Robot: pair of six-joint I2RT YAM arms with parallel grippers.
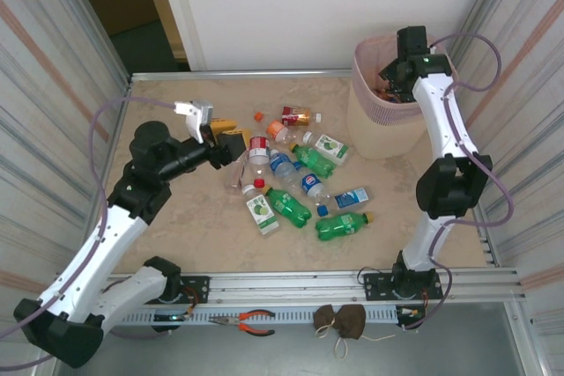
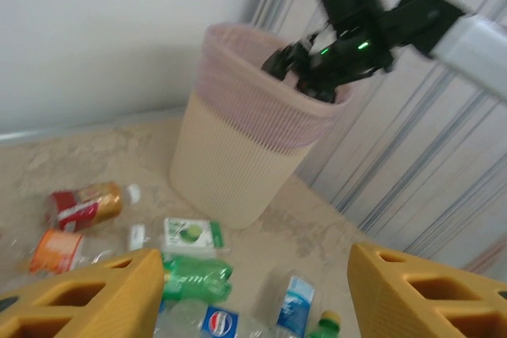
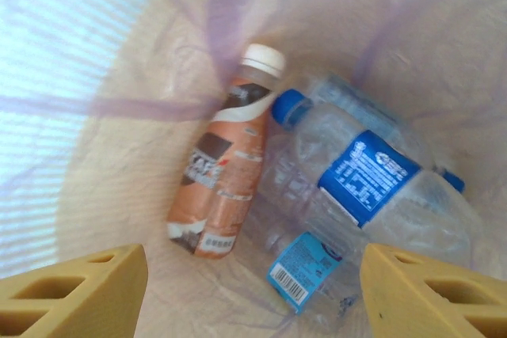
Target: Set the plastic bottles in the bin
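Release looks done: right hand (image 3: 253, 282) open, empty over pink bin (image 1: 366, 59). Pick next: left hand (image 2: 253, 282) open, empty above plastic bottles (image 1: 289, 206) on desk (image 1: 176, 235); needs descent onto one.

You will find the word "KAFE" clear enough to read on the brown bottle in the bin. There is also a round red, white and blue emblem on the blue label of the clear bottle (image 2: 218, 322), which lies on the bench (image 2: 79, 156) in front of the bin (image 2: 238, 172). Inside the bin, the blue-capped bottle (image 3: 368, 176) carries white small print, too blurred to read. You can see barcodes there on the smaller blue label (image 3: 297, 271) and on the brown bottle (image 3: 226, 172).
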